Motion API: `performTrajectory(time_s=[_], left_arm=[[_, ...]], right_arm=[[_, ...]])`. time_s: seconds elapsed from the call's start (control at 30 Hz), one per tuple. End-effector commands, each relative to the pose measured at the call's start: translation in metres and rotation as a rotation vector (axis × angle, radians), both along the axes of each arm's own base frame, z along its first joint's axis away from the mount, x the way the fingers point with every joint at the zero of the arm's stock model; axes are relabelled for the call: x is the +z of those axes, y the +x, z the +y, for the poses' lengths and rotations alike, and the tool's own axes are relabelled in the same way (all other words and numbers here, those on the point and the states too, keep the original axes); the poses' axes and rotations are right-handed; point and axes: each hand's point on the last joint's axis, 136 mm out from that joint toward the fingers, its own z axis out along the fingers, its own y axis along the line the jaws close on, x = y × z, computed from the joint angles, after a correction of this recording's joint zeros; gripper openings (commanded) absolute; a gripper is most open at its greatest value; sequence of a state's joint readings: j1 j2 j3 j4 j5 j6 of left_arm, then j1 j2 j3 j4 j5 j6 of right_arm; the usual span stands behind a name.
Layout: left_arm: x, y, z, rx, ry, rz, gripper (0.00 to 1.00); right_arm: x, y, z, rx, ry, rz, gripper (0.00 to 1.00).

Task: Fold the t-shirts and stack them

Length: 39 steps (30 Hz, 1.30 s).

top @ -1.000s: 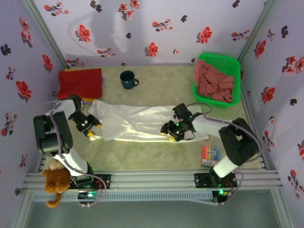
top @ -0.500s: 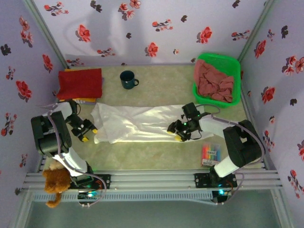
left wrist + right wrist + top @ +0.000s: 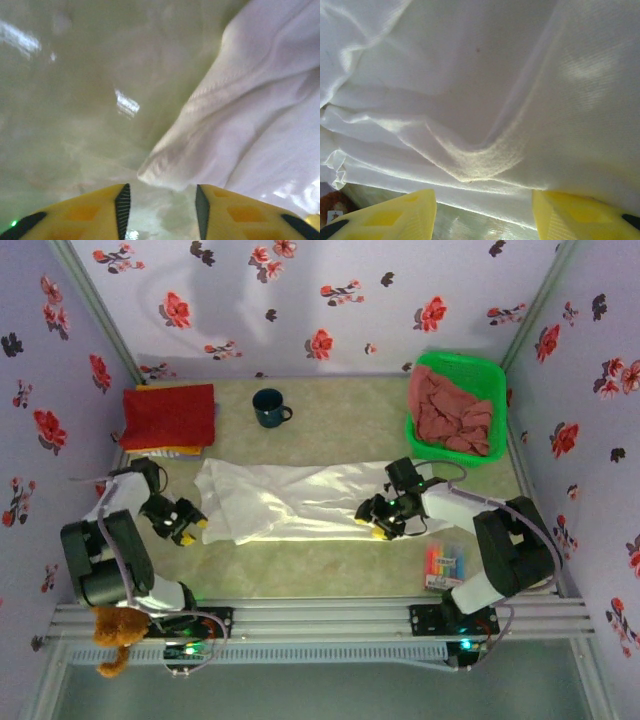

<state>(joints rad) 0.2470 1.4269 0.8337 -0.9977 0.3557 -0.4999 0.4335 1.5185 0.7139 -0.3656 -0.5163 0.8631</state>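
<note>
A white t-shirt [image 3: 290, 500] lies spread in a long band across the middle of the table. My left gripper [image 3: 193, 529] sits just off its left end, open; a rolled corner of the white t-shirt [image 3: 170, 167] lies right ahead of the yellow fingers [image 3: 90, 212], not between them. My right gripper [image 3: 371, 526] hovers low at the shirt's near right edge, open, with a folded hem of the white t-shirt [image 3: 480, 165] in front of its fingertips [image 3: 395, 215]. A folded red t-shirt [image 3: 168, 415] lies at the back left. Dusty-pink t-shirts [image 3: 452, 418] are heaped in the basket.
A green basket [image 3: 480, 370] stands at the back right and a dark mug [image 3: 268, 407] at the back centre. A pack of coloured markers [image 3: 445, 566] lies near the right arm's base. A brown teddy bear [image 3: 113, 625] sits at the near left rail.
My left gripper slid off the shirt's left end and narrowed its jaws. My right gripper moved right along the shirt's near edge. The shirt lies flatter.
</note>
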Motion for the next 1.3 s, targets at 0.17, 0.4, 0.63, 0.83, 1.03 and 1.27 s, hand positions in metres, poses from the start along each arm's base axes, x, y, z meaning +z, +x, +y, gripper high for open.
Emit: performTrajectory(time_s=[0.17,0.4,0.63,0.83,1.03,1.27], left_arm=[[0.011,-0.015,-0.007,0.004,0.040,0.039,0.36],[0.002,0.016,-0.026,0.290,-0.091,-0.127,0.37],[0.003,0.023,-0.018,0.362,-0.058,-0.154,0.37],[-0.015,0.004,-0.018,0.342,-0.035,-0.091,0.37],[-0.016,-0.011,-0.001,0.395,0.079,-0.086,0.47],[-0.027,-0.008,-0.006,0.499,0.017,-0.115,0.45]], right_arm=[[-0.015,-0.017,-0.016,0.019,-0.074,0.059,0.55],[-0.012,-0.017,-0.014,0.031,-0.059,0.054,0.56],[-0.013,-0.018,-0.014,0.054,-0.060,0.057,0.56],[-0.014,-0.016,-0.011,0.062,-0.052,0.061,0.55],[-0.015,-0.013,-0.008,0.062,-0.043,0.056,0.56],[-0.014,-0.013,-0.008,0.072,-0.042,0.056,0.56]])
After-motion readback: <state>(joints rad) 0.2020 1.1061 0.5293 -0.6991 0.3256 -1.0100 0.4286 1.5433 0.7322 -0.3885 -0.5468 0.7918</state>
